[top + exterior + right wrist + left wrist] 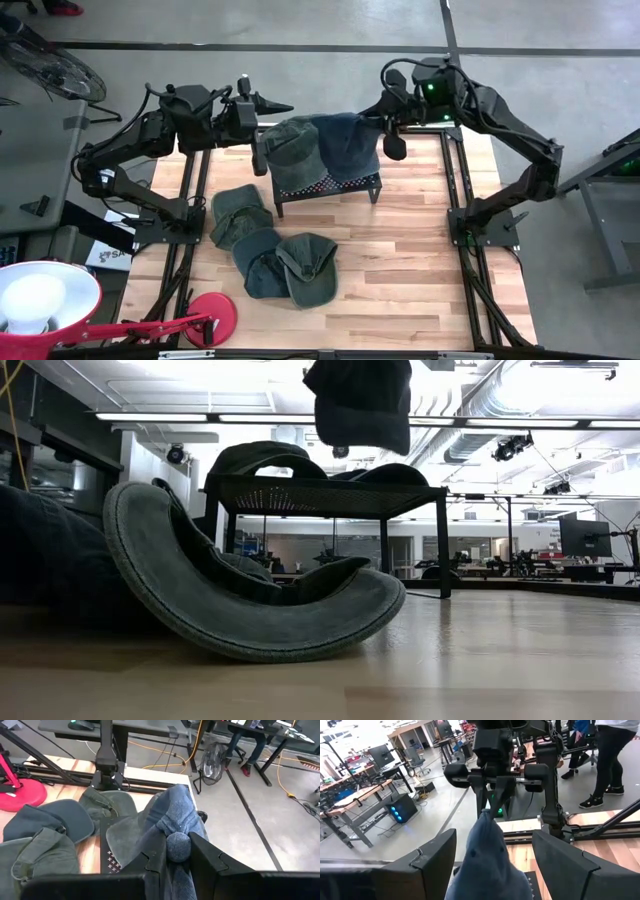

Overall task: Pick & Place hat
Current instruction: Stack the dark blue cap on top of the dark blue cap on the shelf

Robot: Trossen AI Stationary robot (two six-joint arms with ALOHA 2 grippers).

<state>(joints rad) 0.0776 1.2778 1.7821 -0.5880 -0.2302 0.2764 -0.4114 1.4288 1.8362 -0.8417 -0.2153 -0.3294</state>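
The right claw pinches the blue hat by its crown, so it drapes over the rack, ready to settle beside the green hat there. The left claw, spread, waits near the rack's far corner, clear of the desk

Grey concrete floor crossed by dark seams surrounds the wooden table. Overhead run long fluorescent strip lights and exposed ducting — an open workshop. Desks with monitors stand beyond; a floor fan and yellow cables lie near — a person's legs stand by.
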